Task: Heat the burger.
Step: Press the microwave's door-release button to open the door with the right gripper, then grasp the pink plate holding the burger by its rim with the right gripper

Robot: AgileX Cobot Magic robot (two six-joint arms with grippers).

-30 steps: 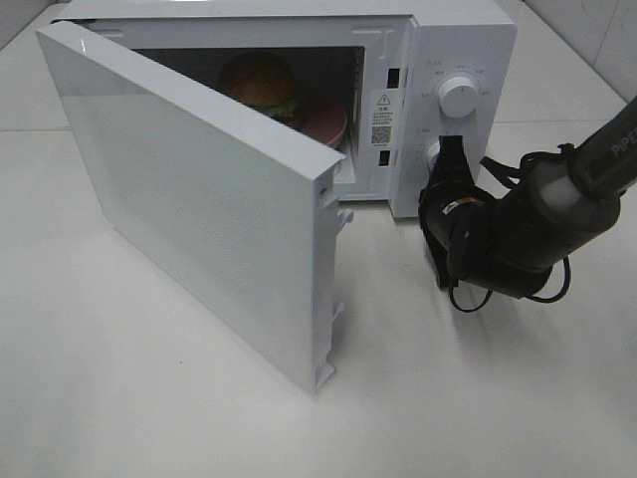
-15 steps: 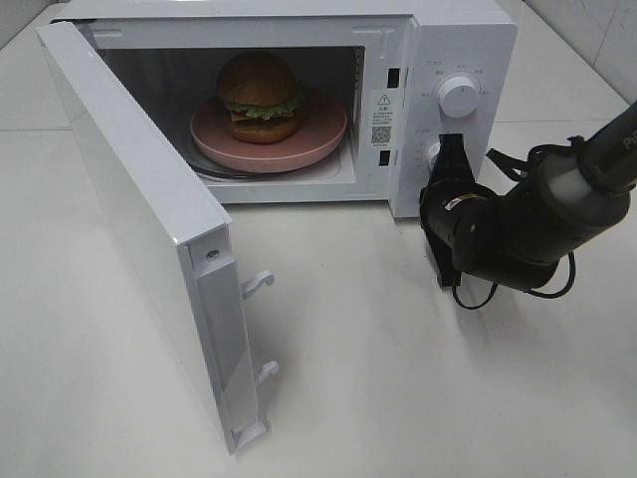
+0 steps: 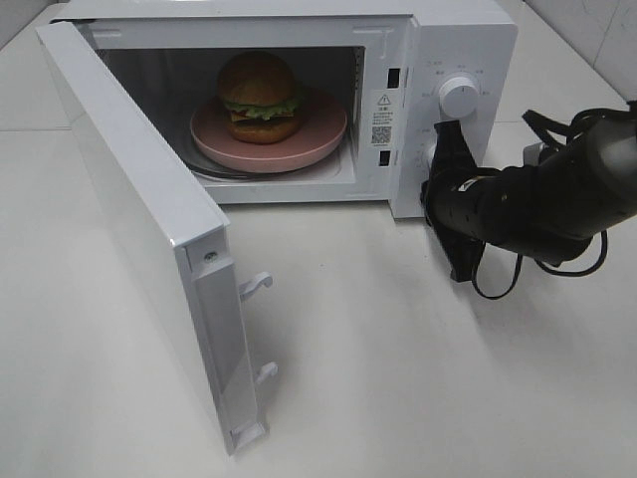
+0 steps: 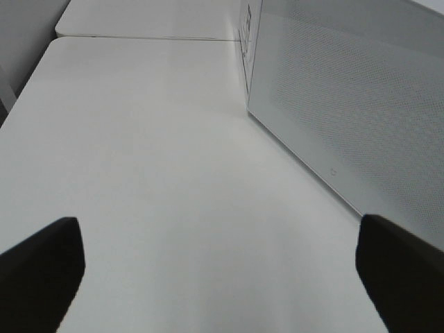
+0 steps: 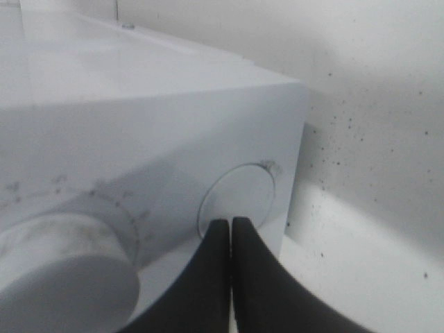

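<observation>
The burger, with golden bun, lettuce and dark patty, sits on a pink plate inside the white microwave. The microwave's door stands wide open to the left. My right gripper is shut and empty. Its tips are at the round button below the dial knob on the control panel. In the right wrist view the shut fingertips touch the lower edge of that round button, next to the knob. My left gripper is open and empty over bare table.
The open door reaches far out over the front left of the white table. The right arm's cables hang near the microwave's right front corner. In the left wrist view the door's dotted outer panel is close by.
The microwave door swung from half open to wide open, uncovering the burger and plate. The right arm has shifted right, with its gripper still at the button.
</observation>
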